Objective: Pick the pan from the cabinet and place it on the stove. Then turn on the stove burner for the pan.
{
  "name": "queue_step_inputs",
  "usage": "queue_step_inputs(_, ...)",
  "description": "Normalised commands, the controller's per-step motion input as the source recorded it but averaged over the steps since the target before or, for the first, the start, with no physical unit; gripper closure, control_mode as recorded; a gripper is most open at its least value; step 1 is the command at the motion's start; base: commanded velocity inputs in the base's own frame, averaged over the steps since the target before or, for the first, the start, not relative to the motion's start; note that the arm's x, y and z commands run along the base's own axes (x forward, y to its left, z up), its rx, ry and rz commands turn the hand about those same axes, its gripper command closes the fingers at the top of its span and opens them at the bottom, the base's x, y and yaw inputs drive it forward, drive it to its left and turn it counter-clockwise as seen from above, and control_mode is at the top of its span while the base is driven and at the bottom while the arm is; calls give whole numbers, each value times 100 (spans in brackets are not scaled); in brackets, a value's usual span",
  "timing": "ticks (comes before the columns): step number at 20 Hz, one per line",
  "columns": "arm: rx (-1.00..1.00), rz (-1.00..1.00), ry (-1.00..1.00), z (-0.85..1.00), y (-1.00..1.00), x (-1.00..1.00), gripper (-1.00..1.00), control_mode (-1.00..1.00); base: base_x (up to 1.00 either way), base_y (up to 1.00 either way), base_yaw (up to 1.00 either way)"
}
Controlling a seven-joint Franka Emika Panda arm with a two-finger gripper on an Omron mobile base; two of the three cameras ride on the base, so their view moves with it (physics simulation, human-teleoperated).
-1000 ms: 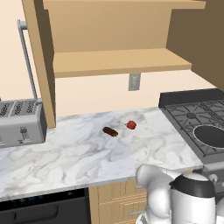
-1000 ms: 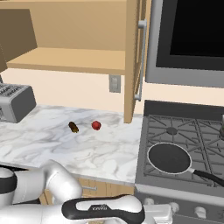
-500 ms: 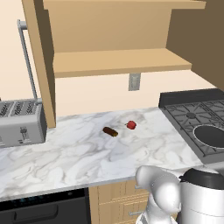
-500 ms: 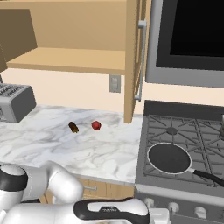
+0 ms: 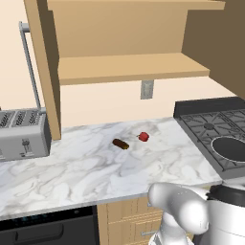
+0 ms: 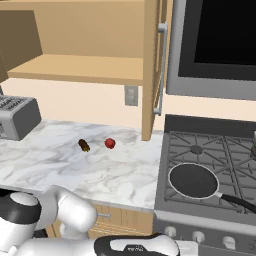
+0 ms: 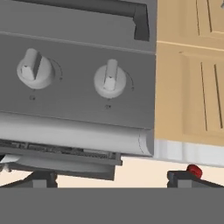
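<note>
White marble counter [image 5: 86, 172] sits beside the stove [image 6: 210, 150], and close to the camera on the hand are two round grey knobs [image 7: 111, 79] on the stove's silver front, seen upside down. The gripper [image 7: 111, 178] faces them with its jaws spread wide, holding nothing. Farther back, the pan [image 6: 194, 180] rests on a front burner, a small red thing [image 6: 110, 143] and a brown thing [image 6: 84, 145] lie on the counter, and the cabinet [image 6: 100, 45] stands open above.
</note>
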Motion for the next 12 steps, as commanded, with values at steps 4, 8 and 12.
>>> queue_step_inputs(4,0,0,-2,0,-2,0,-100,-100,0,0,0)
queue_step_inputs(8,0,0,0,-1,0,0,-100,-100,0,0,0)
queue_step_inputs(12,0,0,0,-1,0,3,-100,-100,0,0,0)
